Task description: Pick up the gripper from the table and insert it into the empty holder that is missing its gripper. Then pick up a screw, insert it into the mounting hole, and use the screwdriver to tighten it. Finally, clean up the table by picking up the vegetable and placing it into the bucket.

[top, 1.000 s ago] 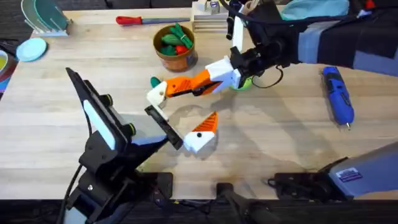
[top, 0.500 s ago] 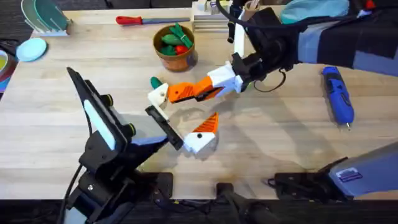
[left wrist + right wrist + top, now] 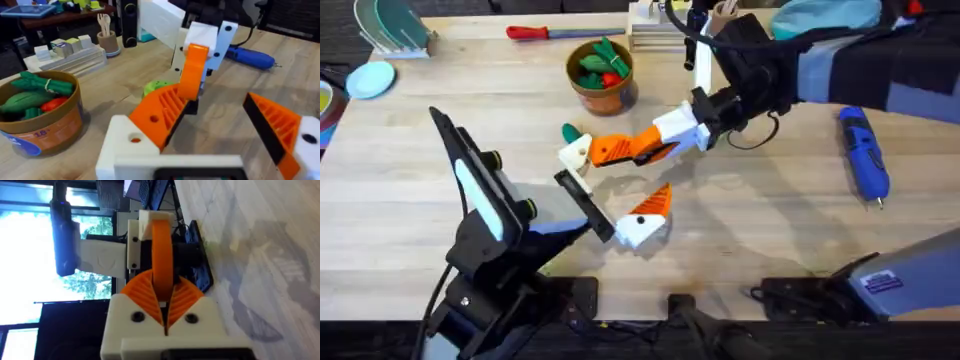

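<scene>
Clamping the small bright orange ribbed plastic gripper [image 3: 632,147], right gripper [image 3: 620,150] pads pressed together on it, above the middle of the pale wooden table [image 3: 770,230]. Just beside, touching, the white angular plastic holder [image 3: 574,153] of the black left arm. Left gripper [image 3: 610,185] fingers apart, one bearing an orange pad [image 3: 652,200]. Farther out, round orange-brown bucket [image 3: 602,92] holding the dark green oblong toy vegetable [image 3: 592,62]. Chunky blue electric screwdriver [image 3: 863,152] lying well apart at the right.
</scene>
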Controlling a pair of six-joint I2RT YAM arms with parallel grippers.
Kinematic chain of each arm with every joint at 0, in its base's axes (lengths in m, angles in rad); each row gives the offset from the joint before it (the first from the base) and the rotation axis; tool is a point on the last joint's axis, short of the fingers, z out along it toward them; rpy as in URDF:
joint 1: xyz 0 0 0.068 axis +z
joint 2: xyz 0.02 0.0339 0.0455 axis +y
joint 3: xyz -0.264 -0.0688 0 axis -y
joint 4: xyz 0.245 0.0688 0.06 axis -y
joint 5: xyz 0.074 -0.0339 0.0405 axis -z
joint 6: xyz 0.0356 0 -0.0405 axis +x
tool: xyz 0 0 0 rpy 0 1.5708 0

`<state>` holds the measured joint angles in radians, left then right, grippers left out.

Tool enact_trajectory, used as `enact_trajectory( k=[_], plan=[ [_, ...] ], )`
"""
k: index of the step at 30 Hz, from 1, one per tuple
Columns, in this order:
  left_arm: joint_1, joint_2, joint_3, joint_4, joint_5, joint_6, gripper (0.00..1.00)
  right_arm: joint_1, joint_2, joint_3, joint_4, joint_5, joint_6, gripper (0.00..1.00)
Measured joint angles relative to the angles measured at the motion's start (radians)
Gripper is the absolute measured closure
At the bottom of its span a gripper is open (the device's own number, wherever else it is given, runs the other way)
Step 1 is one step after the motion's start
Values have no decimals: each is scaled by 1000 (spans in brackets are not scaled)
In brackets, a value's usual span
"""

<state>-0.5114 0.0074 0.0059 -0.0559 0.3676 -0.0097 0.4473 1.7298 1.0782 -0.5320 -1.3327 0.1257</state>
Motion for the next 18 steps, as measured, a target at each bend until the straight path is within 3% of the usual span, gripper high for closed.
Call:
enact_trajectory(
  k=[18],
  plan=[
    [-2,0,0,3,69,-7,8,-35,0,1,-128,-7,-90,993]
  ],
)
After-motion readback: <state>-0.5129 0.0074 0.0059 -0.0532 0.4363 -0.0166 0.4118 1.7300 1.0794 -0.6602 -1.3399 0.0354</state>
